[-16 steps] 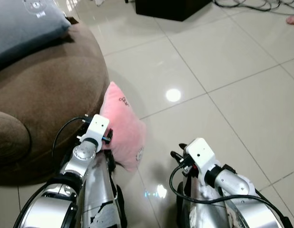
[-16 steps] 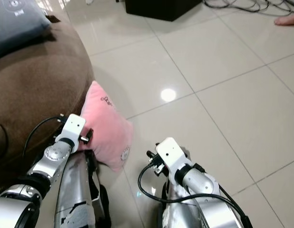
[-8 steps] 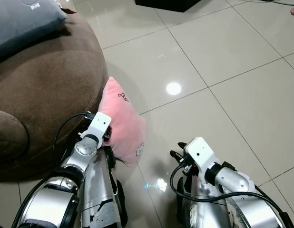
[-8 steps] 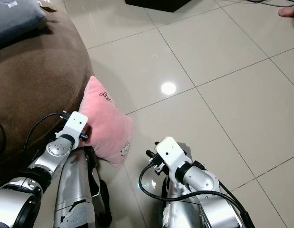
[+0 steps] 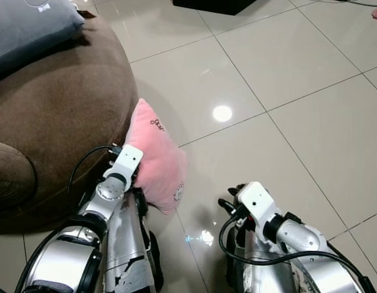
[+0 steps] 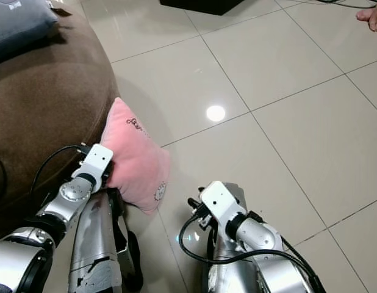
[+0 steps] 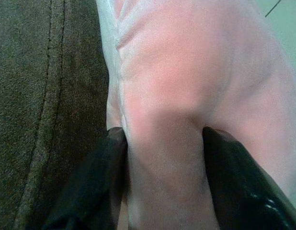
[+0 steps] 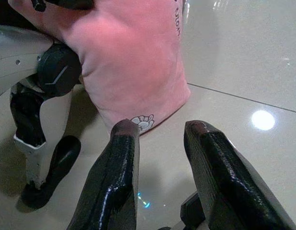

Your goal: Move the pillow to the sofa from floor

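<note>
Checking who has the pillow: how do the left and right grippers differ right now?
The left gripper pinches a fold of the pink pillow beside the brown sofa; the right gripper is open, holding nothing. The left is against the pillow, the right short of it, low over the tiled floor. Both have two black fingers.

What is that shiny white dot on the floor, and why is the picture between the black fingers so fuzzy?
In the left eye view the white dot is a lamp's glare on the glossy floor tiles. The right wrist view catches the same sort of glare. In the left wrist view the pink pillow sits so near the lens that it blurs, and the left gripper pinches a fold of it.
</note>
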`<state>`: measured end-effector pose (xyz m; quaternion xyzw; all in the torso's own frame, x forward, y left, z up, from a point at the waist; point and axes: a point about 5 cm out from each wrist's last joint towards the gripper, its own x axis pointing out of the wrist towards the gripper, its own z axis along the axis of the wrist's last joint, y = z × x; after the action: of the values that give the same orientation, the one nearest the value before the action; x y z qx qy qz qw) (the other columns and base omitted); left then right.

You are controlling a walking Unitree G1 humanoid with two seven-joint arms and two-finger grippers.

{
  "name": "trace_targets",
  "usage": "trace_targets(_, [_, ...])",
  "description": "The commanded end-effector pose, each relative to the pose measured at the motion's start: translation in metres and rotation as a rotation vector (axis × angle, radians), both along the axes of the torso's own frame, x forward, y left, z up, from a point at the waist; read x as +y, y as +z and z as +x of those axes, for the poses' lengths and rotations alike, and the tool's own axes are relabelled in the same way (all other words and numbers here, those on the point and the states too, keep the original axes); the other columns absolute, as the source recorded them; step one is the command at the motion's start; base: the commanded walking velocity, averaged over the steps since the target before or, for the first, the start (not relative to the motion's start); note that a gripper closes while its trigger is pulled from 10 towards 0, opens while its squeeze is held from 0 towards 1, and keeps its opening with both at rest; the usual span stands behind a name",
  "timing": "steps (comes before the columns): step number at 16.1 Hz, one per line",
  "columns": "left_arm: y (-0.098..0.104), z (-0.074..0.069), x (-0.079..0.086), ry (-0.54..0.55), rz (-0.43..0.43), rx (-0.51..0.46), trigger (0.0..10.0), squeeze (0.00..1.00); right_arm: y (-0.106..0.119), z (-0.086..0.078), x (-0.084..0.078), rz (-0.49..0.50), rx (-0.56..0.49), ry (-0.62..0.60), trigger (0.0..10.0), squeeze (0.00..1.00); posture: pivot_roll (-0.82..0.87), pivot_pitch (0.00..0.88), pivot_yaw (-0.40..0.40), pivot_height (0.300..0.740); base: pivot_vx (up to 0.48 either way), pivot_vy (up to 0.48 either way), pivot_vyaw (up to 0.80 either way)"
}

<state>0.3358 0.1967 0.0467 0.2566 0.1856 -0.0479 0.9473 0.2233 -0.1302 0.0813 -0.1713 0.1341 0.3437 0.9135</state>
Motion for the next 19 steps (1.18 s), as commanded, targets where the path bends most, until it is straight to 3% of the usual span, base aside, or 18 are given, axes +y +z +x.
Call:
trace_targets(1, [-0.008,-0.006,0.003,0.017,-0.014,0.035,0.0,0.00,-0.004,-0.004,-0.001,-0.003,0.016,0.015,10.0,0.00,-0.06,0.306,0.034,0.510,0.000,0.000,0.00])
trace_targets(15, [-0.008,-0.006,-0.004,0.000,-0.079,0.035,0.0,0.00,-0.006,-0.003,-0.001,-0.010,-0.008,0.028,10.0,0.00,-0.06,0.242,0.027,0.510,0.000,0.000,0.00])
trace_targets(19, [-0.006,-0.003,-0.015,-0.047,-0.144,0.028,0.0,0.00,-0.006,0.002,-0.001,-0.009,-0.015,0.025,10.0,0.00,-0.06,0.220,0.023,0.510,0.000,0.000,0.00])
